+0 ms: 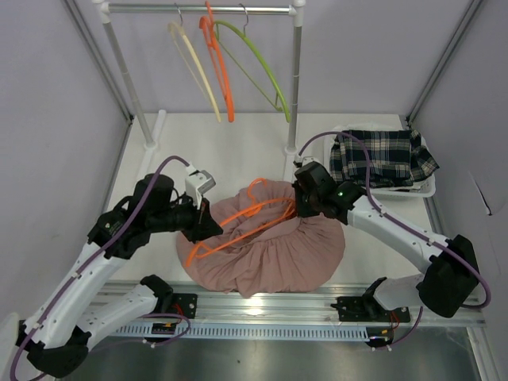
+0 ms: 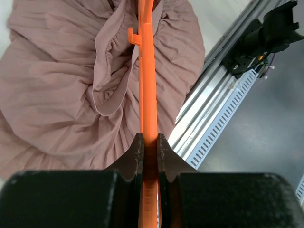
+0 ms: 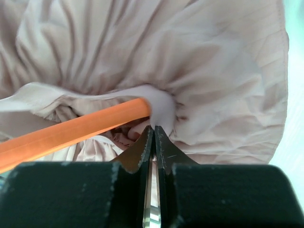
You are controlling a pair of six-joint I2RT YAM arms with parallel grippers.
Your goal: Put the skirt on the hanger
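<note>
Your left gripper (image 2: 150,142) clamps the orange hanger (image 2: 148,85) to steady it over the pink skirt (image 1: 278,254) heaped mid-frame in the top view, while your right gripper (image 3: 153,133), pinched shut apparently on the waistband (image 3: 160,107), looks set to draw fabric over the hanger's end.

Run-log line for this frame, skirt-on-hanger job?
left end effector: shut on orange hanger | right end effector: shut on skirt | hanger end tucked in skirt
</note>
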